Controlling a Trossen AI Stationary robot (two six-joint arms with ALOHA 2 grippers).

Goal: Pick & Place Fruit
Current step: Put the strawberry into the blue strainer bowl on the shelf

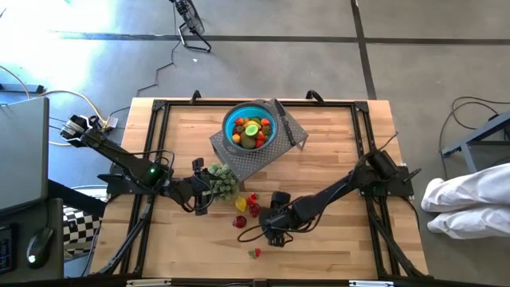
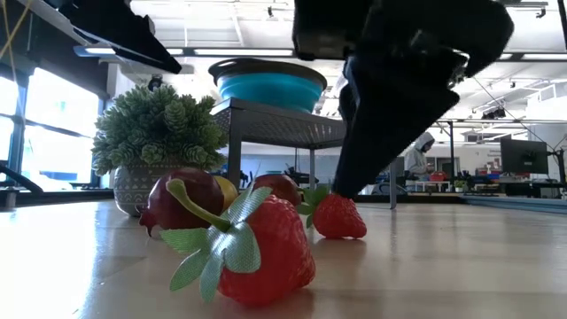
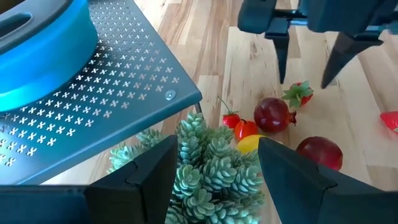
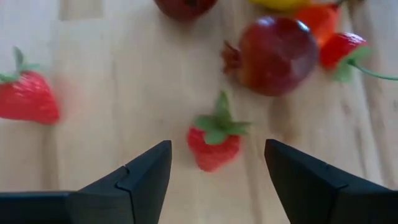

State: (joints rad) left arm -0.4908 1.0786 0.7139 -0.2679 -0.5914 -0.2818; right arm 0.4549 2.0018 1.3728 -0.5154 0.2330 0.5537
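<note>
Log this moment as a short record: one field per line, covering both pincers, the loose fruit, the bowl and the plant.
right pincer: open, above a small strawberry on the table, not gripping it
left pincer: fingers above the potted plant, not gripping it
loose fruit: pomegranate just beyond that strawberry; a second strawberry lies apart from the cluster
blue bowl: on a perforated grey stand, already holding fruit
knife: on the stand, beside the bowl
table: wooden
</note>
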